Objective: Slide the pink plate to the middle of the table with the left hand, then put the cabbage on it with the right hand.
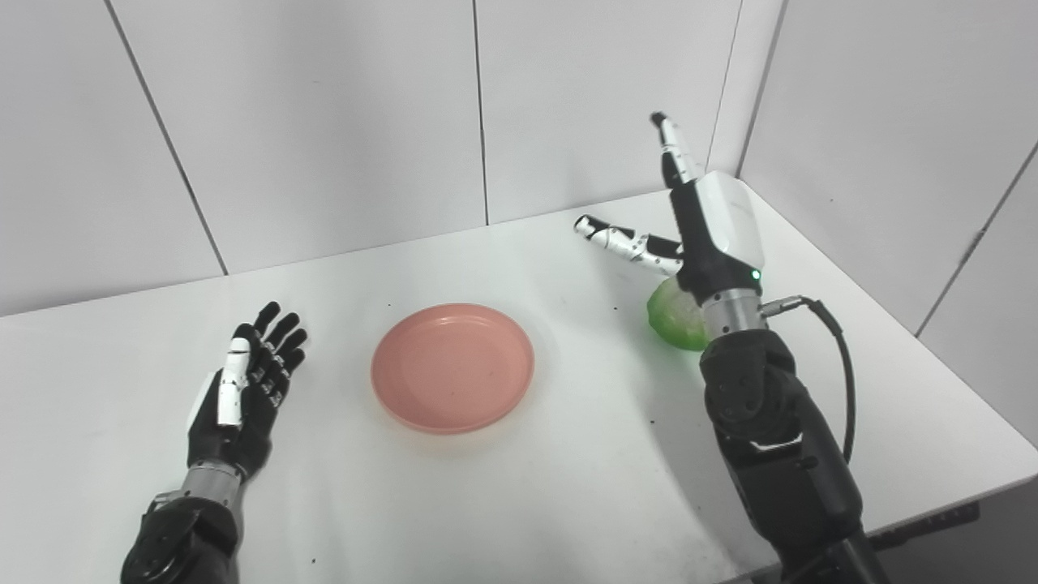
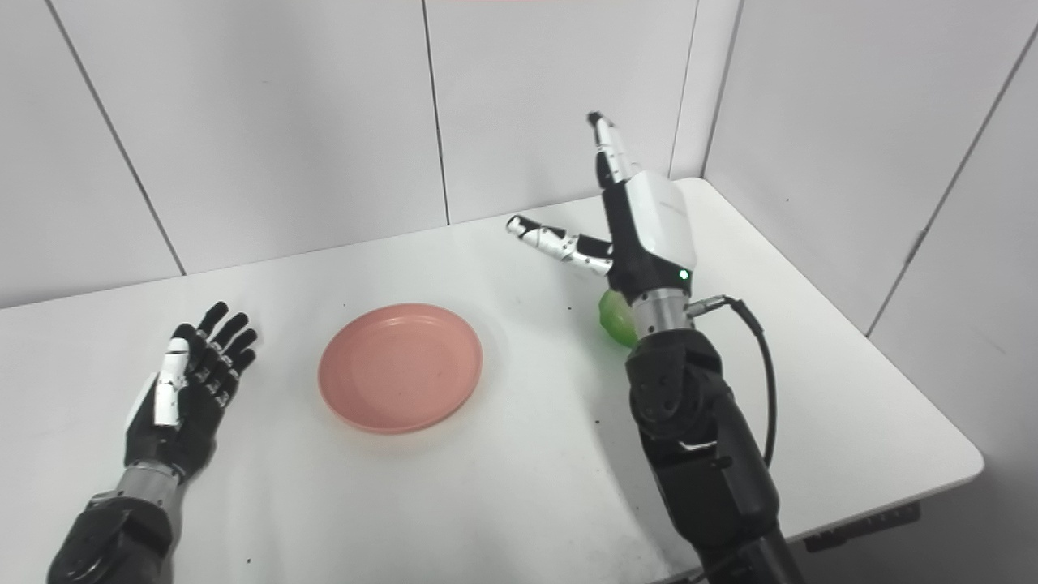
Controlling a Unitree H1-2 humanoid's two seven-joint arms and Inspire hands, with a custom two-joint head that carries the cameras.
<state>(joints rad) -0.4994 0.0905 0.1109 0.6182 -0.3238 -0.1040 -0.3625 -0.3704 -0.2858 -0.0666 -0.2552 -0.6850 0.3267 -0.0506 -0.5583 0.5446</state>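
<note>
The round, shallow pink plastic plate (image 1: pixel 452 367) sits empty near the middle of the white table (image 1: pixel 527 503). To its right, well apart, the pale green cabbage (image 1: pixel 673 316) rests on the tabletop, mostly hidden behind the wrist of the right hand (image 1: pixel 705 223). That black and white hand is raised above it, holding nothing, fingers and thumb spread wide, one finger pointing upward. The left hand (image 1: pixel 243 389) lies open near the table, left of the plate and clear of it, fingers straight and slightly fanned.

From here, I judge the risk is the grasp: the cabbage is rounded and could roll from closing fingers, toward the nearby right table edge. How much of it there is, and its exact shape, I cannot make out.
</note>
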